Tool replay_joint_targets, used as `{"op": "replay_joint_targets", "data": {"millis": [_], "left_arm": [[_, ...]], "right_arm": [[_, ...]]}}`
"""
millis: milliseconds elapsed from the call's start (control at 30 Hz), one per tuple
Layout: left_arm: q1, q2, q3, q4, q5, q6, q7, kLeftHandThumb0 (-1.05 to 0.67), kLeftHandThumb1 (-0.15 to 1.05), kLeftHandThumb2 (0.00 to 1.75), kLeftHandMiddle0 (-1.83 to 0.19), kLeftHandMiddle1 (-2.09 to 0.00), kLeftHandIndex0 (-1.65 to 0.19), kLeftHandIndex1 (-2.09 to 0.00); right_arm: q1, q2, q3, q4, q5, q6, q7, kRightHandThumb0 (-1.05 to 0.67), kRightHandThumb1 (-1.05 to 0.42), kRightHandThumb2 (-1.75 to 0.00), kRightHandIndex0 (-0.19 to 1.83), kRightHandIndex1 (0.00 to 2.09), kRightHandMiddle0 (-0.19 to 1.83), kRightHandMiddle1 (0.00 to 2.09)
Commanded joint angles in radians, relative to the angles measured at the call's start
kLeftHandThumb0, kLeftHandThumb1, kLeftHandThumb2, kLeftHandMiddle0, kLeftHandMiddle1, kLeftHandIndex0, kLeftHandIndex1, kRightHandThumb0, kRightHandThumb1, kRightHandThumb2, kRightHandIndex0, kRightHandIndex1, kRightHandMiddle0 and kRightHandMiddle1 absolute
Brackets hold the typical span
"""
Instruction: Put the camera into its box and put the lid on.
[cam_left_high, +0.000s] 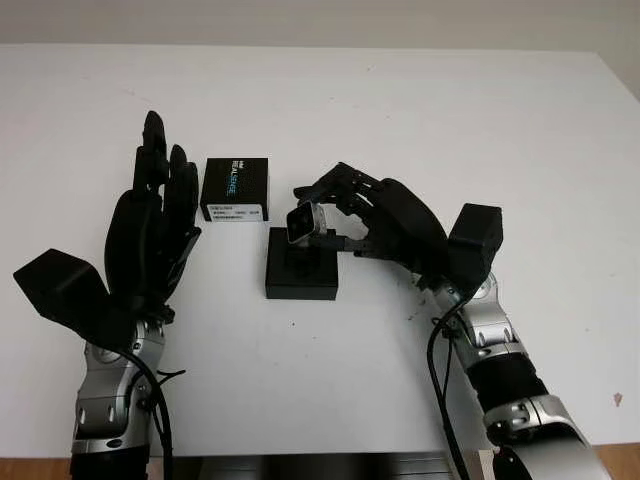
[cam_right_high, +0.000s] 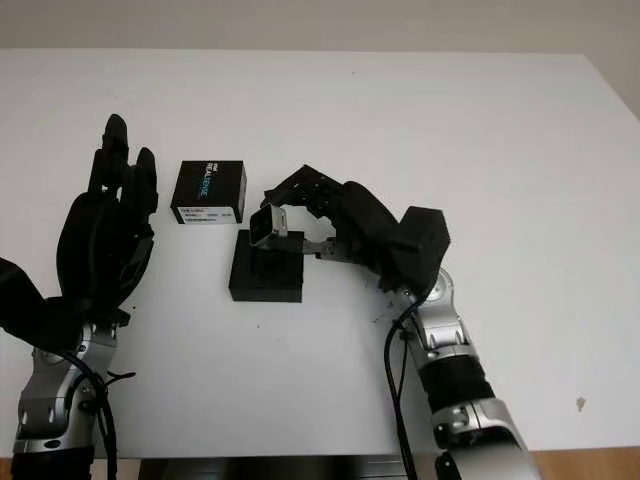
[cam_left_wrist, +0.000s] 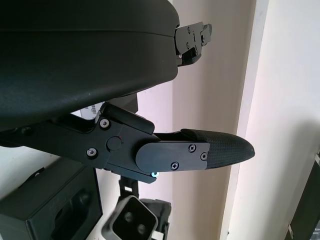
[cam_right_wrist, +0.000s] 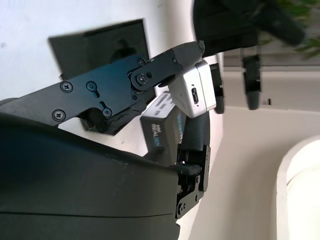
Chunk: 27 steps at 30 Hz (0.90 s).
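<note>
Hovering right over the open box (cam_left_high: 301, 272) is the little silver camera (cam_left_high: 303, 222), pinched in the right hand (cam_left_high: 385, 218) and tipped at an angle, lens face turned toward the robot. The fingers (cam_left_high: 335, 184) of that hand curl around it from above and from the side, and in the right wrist view a fingertip presses on the camera's silver end, just by the small port (cam_right_wrist: 195, 96). Whether the camera's lower edge touches the box or hangs just clear of it, I cannot tell.

The box itself is black and squarish, sitting flat on the white surface (cam_left_high: 400, 110) near the middle, directly beneath the camera. Just beyond it and a little to the left lies the lid (cam_left_high: 235, 188), black with white lettering on top and a white label on its near edge, close to the box but apart from it.

Over on the left, the left hand (cam_left_high: 150, 232) is raised above the surface, open, holding nothing, palm side turned toward the box, just beside the lid's left edge. In the left wrist view its fingertip (cam_left_wrist: 220, 150) points out past the box and camera below.

The right forearm (cam_left_high: 495, 350) runs back to the bottom right.
</note>
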Motion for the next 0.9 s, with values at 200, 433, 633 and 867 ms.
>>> {"op": "replay_joint_targets", "data": {"millis": [200, 433, 633, 867], "left_arm": [[-0.015, -0.006, -0.007, 0.005, 0.002, -0.006, 0.001, -0.78, 1.05, 0.42, 0.19, 0.0, 0.19, 0.0], [-0.012, -0.005, -0.008, 0.003, 0.001, -0.005, 0.002, -0.78, 1.05, 0.43, 0.19, 0.0, 0.19, 0.0], [-0.011, -0.007, -0.007, 0.006, -0.003, -0.006, 0.001, -0.78, 1.05, 0.42, 0.19, 0.0, 0.19, 0.0], [-0.008, -0.004, -0.008, 0.01, 0.001, -0.015, -0.003, -0.79, 1.05, 0.43, 0.19, 0.0, 0.19, 0.0]], "right_arm": [[0.097, 0.013, 0.005, -0.173, 0.042, 0.129, 0.016, -0.46, -1.01, -0.06, -0.11, 0.88, 0.26, 1.71], [0.148, 0.041, 0.015, -0.206, -0.006, 0.177, -0.072, -0.43, -1.0, -0.05, -0.14, 0.86, 0.22, 1.71], [0.191, 0.097, 0.036, -0.209, -0.067, 0.178, -0.185, -0.42, -1.02, -0.06, -0.1, 0.73, 0.19, 1.7], [0.192, 0.146, 0.057, -0.114, -0.13, 0.079, -0.236, -0.42, -1.03, -0.05, -0.06, 0.61, 0.18, 1.72]]}}
